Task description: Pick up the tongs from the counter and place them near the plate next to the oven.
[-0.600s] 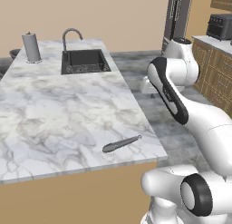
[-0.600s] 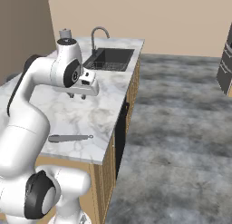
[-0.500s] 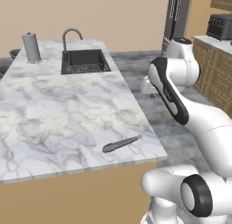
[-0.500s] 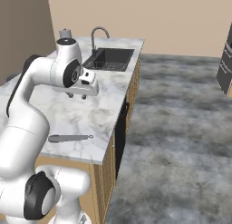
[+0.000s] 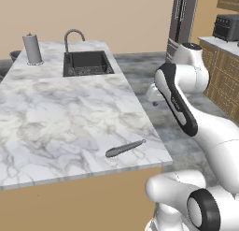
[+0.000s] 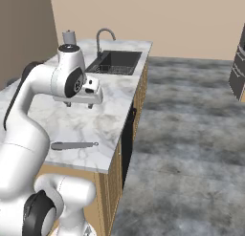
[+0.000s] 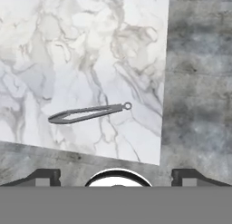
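The dark grey tongs (image 5: 123,148) (image 6: 74,145) (image 7: 86,113) lie flat on the white marble counter (image 5: 70,118) (image 6: 111,99) (image 7: 68,37), close to its near corner, thick end to the left in the left base view. My gripper (image 6: 79,105) (image 7: 115,177) hangs well above the counter's near end, no farther along the counter than the tongs. It is open and holds nothing, with the fingertips (image 7: 43,177) wide apart. The plate and the wall oven are out of view.
A black sink (image 5: 86,62) (image 6: 117,62) with a curved faucet (image 5: 73,36) is set in the far end of the counter, with a paper towel roll (image 5: 32,48) beside it. A dark toaster oven (image 5: 228,26) sits on wooden cabinets (image 5: 224,80) across the grey floor.
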You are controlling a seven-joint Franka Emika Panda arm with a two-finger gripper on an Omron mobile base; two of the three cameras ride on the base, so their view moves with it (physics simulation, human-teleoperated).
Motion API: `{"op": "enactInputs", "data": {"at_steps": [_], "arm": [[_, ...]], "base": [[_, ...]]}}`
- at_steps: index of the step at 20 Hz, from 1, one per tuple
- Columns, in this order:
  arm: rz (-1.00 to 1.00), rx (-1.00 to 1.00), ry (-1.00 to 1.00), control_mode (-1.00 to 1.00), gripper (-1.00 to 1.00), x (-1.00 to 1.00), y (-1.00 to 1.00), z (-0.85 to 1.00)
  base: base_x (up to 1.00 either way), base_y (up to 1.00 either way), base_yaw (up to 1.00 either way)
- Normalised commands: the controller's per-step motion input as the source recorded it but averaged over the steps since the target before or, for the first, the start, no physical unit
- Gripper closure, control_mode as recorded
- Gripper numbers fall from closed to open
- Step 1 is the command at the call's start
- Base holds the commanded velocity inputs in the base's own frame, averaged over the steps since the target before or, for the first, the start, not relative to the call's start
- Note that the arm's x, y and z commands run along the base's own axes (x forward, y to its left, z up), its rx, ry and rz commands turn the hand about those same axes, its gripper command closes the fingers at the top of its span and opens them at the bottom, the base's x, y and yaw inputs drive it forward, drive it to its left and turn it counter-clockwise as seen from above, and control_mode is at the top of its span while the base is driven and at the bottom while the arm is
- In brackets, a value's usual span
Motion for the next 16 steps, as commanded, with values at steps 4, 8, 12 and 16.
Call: {"op": "enactInputs", "data": {"at_steps": [4, 8, 12, 16], "arm": [[0.40, 0.00, 0.00, -1.00, -1.00, 0.00, 0.04, -0.31], [0.50, 0.00, 0.00, -1.00, -1.00, 0.14, 0.01, -0.31], [0.49, -0.07, 0.01, -1.00, -1.00, 0.13, 0.07, -0.32], [0.49, -0.14, 0.00, -1.00, -1.00, 0.02, 0.23, -0.36]], "base": [[0.00, 0.00, 0.00], [0.00, 0.00, 0.00], [0.00, 0.00, 0.00], [0.00, 0.00, 0.00]]}}
